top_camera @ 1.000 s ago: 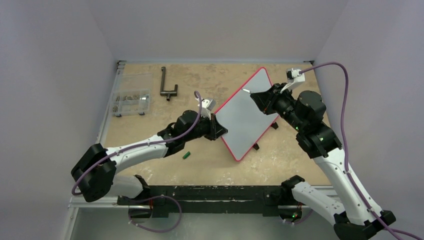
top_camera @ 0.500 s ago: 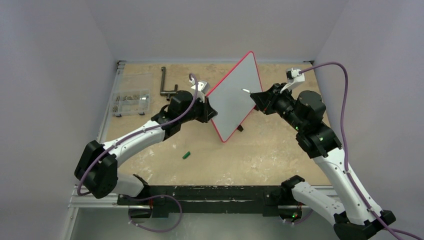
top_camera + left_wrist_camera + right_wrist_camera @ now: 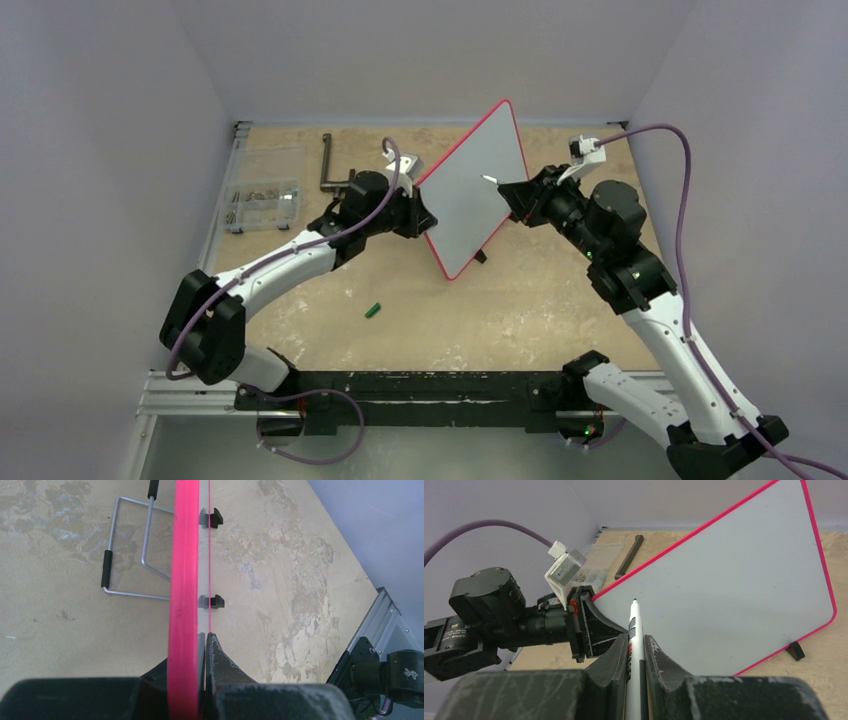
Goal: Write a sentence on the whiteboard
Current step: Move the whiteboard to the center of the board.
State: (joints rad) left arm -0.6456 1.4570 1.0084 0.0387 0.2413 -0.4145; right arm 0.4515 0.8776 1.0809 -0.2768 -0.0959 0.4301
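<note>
The left gripper [image 3: 200,647], clamped on the whiteboard's [image 3: 470,195] edge, should hold it steady while the right gripper [image 3: 635,642], clamped on the marker [image 3: 634,620], presses the tip lightly against the board, which it seems not to touch yet.

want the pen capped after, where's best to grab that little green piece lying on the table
Pinch the green piece across its narrow middle, coming straight down. It lies flat on the table with room all round, long axis slanting, so set the fingers either side of that axis. Both arms are busy now: left gripper clamps the board, right gripper the pen.
</note>
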